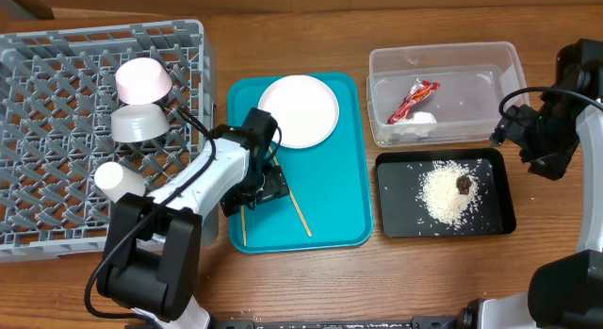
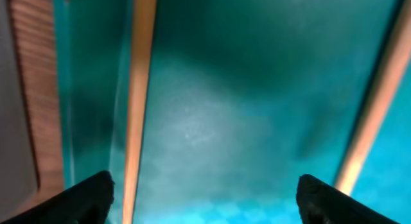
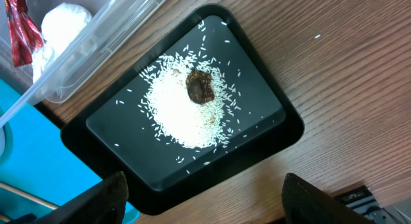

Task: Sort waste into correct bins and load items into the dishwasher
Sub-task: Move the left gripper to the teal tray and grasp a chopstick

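wooden tabletop: left claw is held spread over thin wooden chopsticks, right claw is held spread over shallow black rectangular tray.

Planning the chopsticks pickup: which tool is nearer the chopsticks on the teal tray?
Left. The left tool hovers directly over the chopsticks; the right tool is away by the black tray.

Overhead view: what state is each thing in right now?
Dish rack: holds pink bowl, white bowl, cup.
Plate: on teal tray, not loaded.
Chopsticks: flat on teal tray.
Clear tub: holds wrapper, tissue.
Black tray: holds rice, brown lump.
Left gripper: open, over chopsticks.
Right gripper: open, empty.
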